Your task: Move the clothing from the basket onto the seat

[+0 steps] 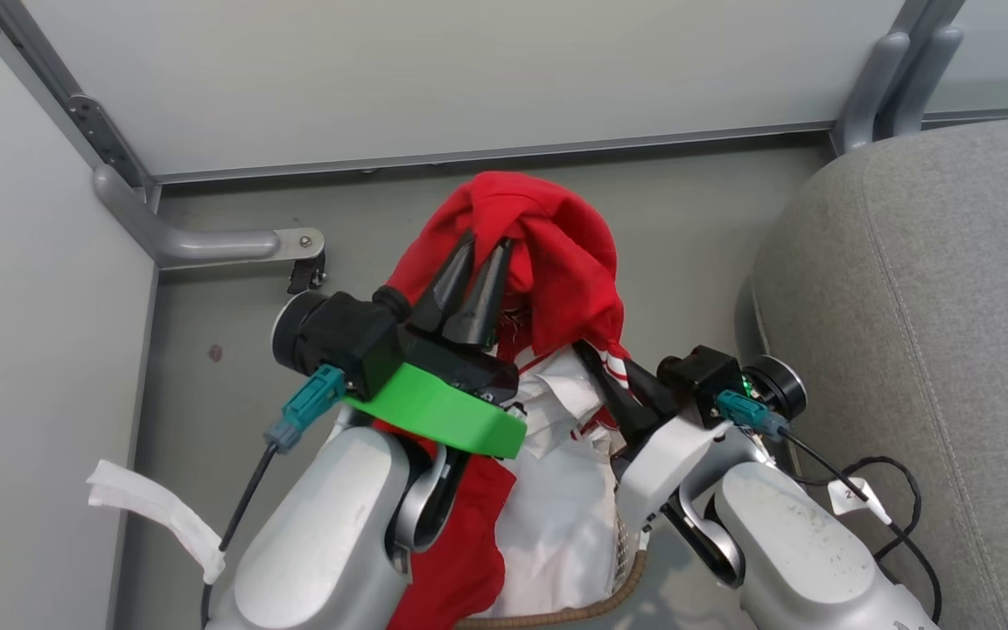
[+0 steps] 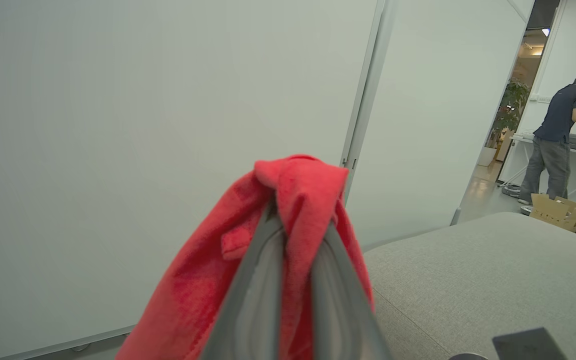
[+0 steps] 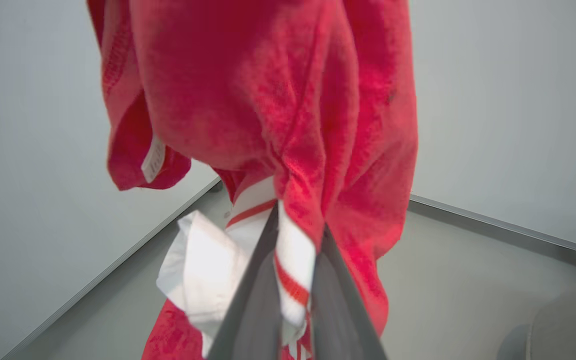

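Red clothing (image 1: 556,254) hangs over the basket (image 1: 548,617), left gripper (image 1: 486,243) clamped on its top, right gripper (image 1: 605,354) clamped on its trim.

Your basket (image 1: 633,570): mostly hidden under liner (image 1: 556,516) and clothing (image 1: 556,254), cut by bottom edge. Right gripper (image 1: 605,357) tips buried in fabric. Seat (image 1: 924,306) runs off right edge. Wrist-view fingers (image 3: 248,310) blurred, too close.
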You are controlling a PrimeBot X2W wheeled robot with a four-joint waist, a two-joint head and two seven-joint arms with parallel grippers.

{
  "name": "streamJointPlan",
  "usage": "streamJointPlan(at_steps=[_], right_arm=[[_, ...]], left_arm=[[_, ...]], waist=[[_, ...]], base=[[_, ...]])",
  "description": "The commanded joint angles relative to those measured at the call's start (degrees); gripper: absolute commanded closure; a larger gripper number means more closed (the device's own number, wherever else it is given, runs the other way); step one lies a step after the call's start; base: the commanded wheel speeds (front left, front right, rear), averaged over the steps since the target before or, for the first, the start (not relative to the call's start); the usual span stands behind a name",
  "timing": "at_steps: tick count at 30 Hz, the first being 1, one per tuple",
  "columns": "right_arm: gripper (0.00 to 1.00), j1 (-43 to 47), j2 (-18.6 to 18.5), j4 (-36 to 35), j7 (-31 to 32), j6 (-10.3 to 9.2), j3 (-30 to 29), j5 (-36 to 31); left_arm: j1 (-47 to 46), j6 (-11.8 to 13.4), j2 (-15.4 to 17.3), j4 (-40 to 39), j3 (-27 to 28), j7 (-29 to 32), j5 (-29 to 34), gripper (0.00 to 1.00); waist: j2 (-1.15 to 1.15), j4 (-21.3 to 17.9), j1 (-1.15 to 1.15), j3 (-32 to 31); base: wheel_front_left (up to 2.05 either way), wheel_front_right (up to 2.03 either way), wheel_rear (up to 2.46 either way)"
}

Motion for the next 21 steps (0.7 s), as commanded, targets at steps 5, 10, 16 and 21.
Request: streamJointPlan(at_steps=[5, 10, 16, 21], right_arm=[[1.0, 2.79, -0.21, -5.33, -0.3, -0.04, -2.61, -0.43], [1.0, 4.7, -0.22, -9.97, -0.3, -0.04, -5.62, 0.08], [1.0, 7.14, -0.19, -14.02, -0.3, -0.04, -8.45, 1.04], [1.0, 8.94, -0.18, -16.46, -0.3, -0.04, -10.62, 2.49]], left_arm=[[2.03, 0.23, 0.13, 1.81, 2.52, -0.04, 1.88, 0.0], [3.56, -0.58, 0.12, 3.49, 5.75, -0.02, 3.76, 0.0], [5.64, -1.96, 0.15, 4.65, 9.15, -0.02, 5.85, 0.0], [7.28, -2.81, 0.18, 5.31, 11.91, -0.02, 8.3, 0.0]], waist=[[0.0, -2.12, 0.0, 0.7], [0.0, -5.81, 0.0, 1.36], [0.0, -12.67, 0.0, 2.03], [0.0, -19.75, 0.0, 2.56]], base=[[0.0, 0.0, 0.0], [0.0, 0.0, 0.0], [0.0, 0.0, 0.0], [0.0, 0.0, 0.0]])
